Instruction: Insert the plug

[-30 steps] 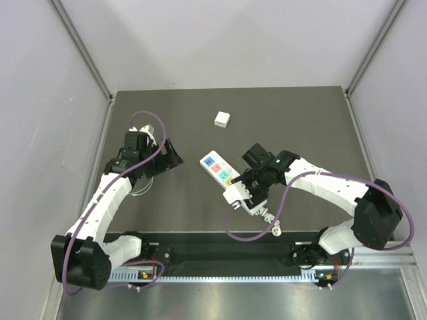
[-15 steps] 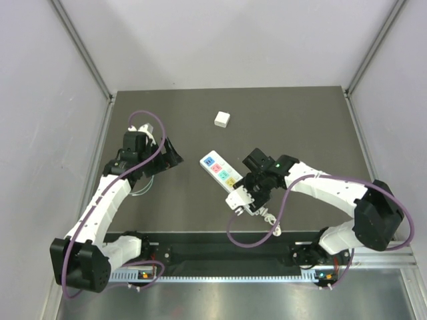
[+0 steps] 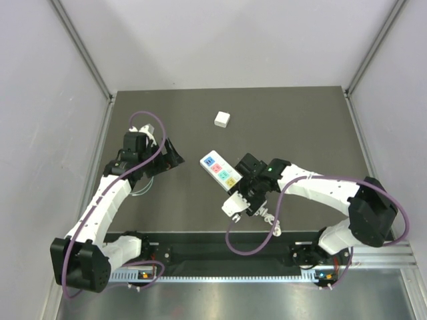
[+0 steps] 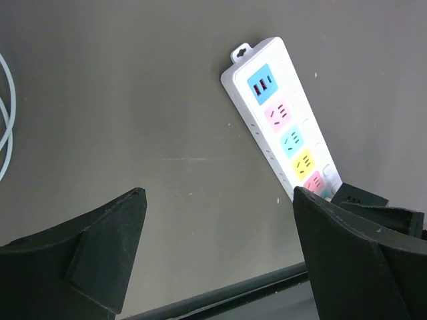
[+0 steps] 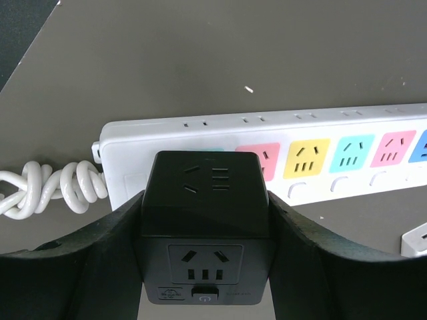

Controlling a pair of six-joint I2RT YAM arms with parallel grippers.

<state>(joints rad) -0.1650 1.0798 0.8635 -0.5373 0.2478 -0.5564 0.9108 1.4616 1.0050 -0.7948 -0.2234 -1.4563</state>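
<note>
Black plastic cube plug is clamped in the right claw, sitting right over the socket nearest the cord end of the white power strip. So grabbing it and lining it up look done, and pushing it home is what's left, I reckon. The prongs are hidden, so I can't tell if they're in at all. Left claw hangs wide open with nothing in it, off to the side. The strip is smooth, long and flat, with pastel square sockets. Its cord is coiled and white. The desk is matte dark grey.
</note>
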